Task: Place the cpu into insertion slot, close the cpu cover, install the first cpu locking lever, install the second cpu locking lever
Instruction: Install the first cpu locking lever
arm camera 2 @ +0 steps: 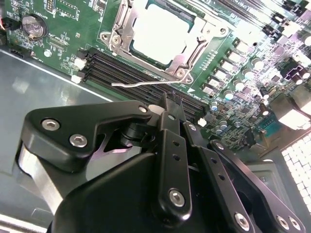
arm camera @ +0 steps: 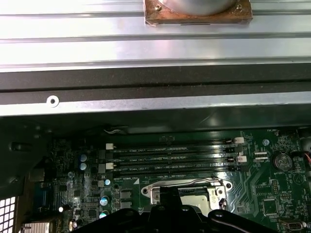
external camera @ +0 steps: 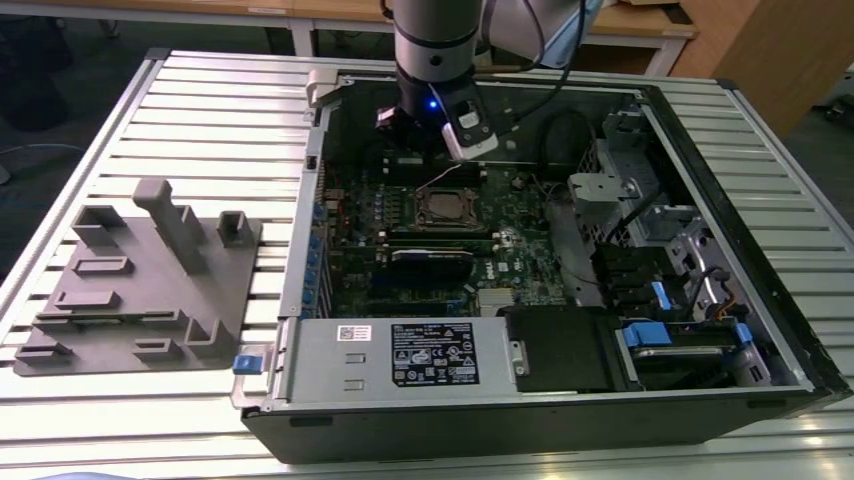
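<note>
Slatted metal table (external camera: 200, 90) bears an open computer case (external camera: 534, 425) and grey holder (external camera: 134, 290)

Above the insertion slot (external camera: 447, 208) the way down is open, with the cpu cover (arm camera 2: 160, 36) lying flat over it. A thin wire locking lever (arm camera 2: 141, 84) juts loose along its edge, between it and the memory slots (arm camera 2: 121, 73). The gripper (arm camera 2: 169, 99), jaws together, hangs over those slots, near the case wall (arm camera: 146, 104). On the exterior view's right a drive cage (external camera: 630, 150) and black cables (external camera: 577, 135) crowd the board, and the power supply (external camera: 400, 352) walls the near side. A grey fixture (external camera: 134, 280) stands on the tabletop (external camera: 200, 90), close beside the case.
</note>
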